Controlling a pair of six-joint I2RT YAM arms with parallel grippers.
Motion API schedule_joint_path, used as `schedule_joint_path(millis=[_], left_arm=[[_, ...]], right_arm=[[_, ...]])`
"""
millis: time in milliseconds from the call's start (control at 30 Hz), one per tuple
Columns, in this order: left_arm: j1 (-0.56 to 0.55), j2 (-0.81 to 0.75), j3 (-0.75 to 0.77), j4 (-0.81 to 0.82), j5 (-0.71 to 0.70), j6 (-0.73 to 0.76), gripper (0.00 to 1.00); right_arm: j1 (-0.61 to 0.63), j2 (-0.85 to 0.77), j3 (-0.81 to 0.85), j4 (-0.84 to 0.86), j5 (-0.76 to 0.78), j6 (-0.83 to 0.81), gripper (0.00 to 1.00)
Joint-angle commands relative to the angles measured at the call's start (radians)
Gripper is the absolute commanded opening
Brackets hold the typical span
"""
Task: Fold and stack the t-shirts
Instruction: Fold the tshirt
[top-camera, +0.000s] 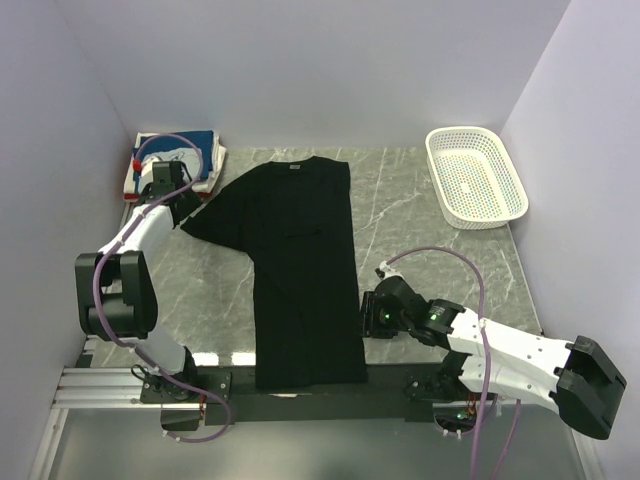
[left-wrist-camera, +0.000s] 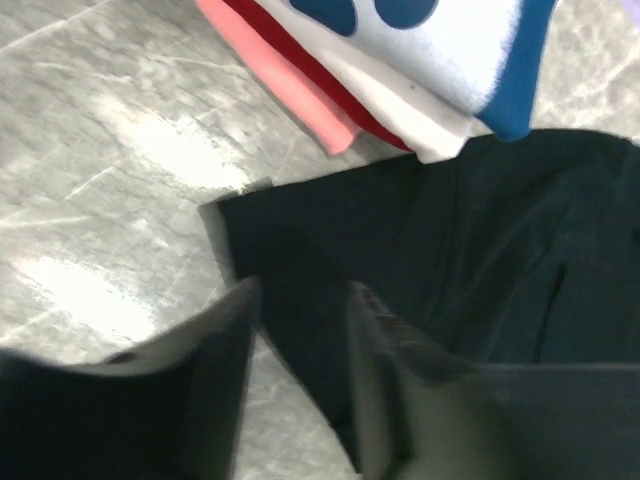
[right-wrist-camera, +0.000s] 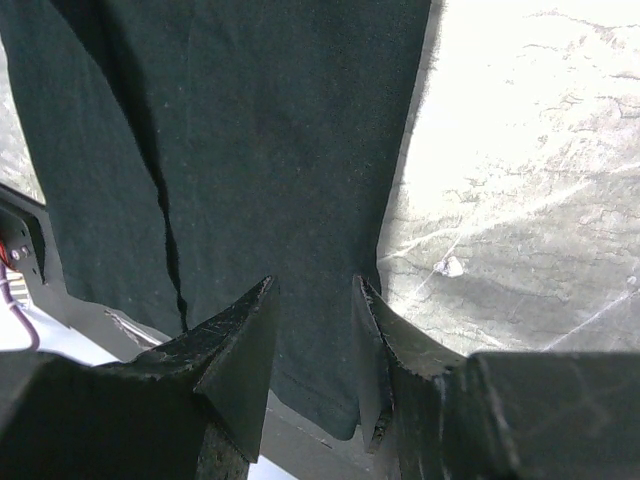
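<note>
One black t-shirt lies flat on the tabletop, one pile of folded t-shirts far left, one white basket far right; the left pincer reaches forward, fingers apart over a sleeve, while the right pincer sits low, fingers apart astride the shirt's right edge.

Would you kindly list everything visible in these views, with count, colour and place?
black t-shirt: one, black, flat down the table's middle, hem at the near edge.
stack of folded t-shirts: one stack, blue-and-white on top, then white, red and pink layers, far left corner.
basket: one, white, perforated, far right corner.
table: one, grey marbled.
left pincer: one, black, open, over the black shirt's sleeve by the stack.
right pincer: one, black, open, over the shirt's right edge near the hem.
</note>
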Motion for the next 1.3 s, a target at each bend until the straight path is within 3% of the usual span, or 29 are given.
schedule_joint_path(millis=[0,233,367,567,667,867,1033,1267], left_arm=[[0.001,-0.036,0.022,0.027,0.044,-0.012,0.56],[-0.045,-0.102,0.092,0.046,0.110,0.005,0.58],[-0.210,0.040,0.241,-0.002,0.118,0.034,0.57],[-0.322,0.330,0.480,-0.043,0.102,0.025,0.47],[-0.341,0.467,0.634,-0.095,0.086,0.019,0.45],[-0.344,0.626,0.781,-0.152,0.046,0.054,0.47],[-0.342,0.715,0.839,-0.164,0.035,0.078,0.48],[-0.342,0.755,0.847,-0.124,0.044,0.085,0.47]], right_arm=[[-0.006,0.002,0.052,0.035,0.008,-0.015,0.43],[-0.016,0.041,0.112,0.024,0.028,-0.045,0.43],[-0.038,0.113,0.198,0.038,0.038,-0.070,0.43],[-0.148,0.280,0.380,0.087,0.073,-0.148,0.43],[-0.219,0.411,0.494,0.131,0.071,-0.196,0.43],[-0.289,0.687,0.753,0.144,0.082,-0.275,0.42],[-0.313,0.834,0.897,0.131,0.071,-0.292,0.42],[-0.323,0.963,0.970,0.121,0.059,-0.309,0.42]])
